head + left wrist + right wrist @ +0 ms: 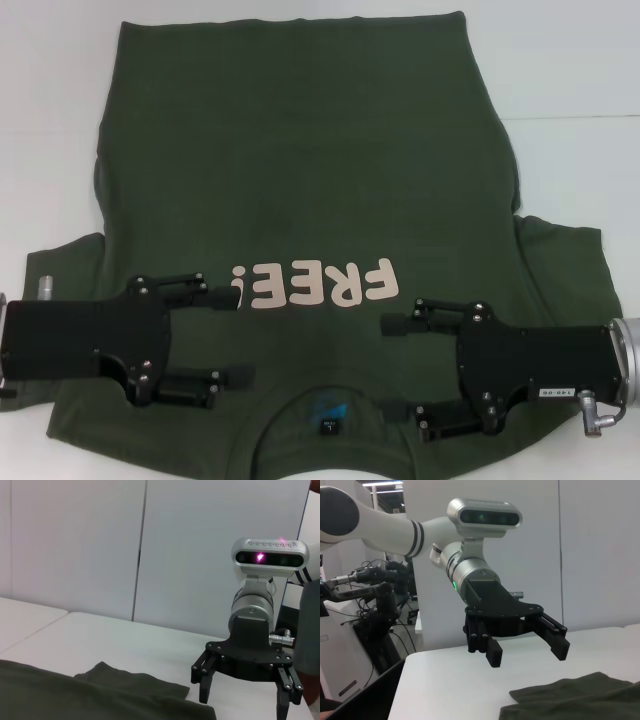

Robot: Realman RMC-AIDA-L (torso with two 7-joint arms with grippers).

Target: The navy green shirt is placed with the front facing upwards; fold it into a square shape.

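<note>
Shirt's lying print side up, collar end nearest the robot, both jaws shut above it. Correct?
Not quite: both jaws are open. The head view shows the left gripper and right gripper spread above the navy green shirt. Print up and collar nearest the robot are right.

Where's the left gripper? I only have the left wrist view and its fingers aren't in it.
Observer: The left gripper is open over the chest of the navy green shirt, near the collar, facing the open right gripper.
Operator: Touching cloth?
Observer: No. The right wrist view shows it above the table, gripping nothing.
Operator: Any fold made?
Observer: None. In the head view the shirt lies flat, front up, with the "FREE!" lettering mostly showing.
</note>
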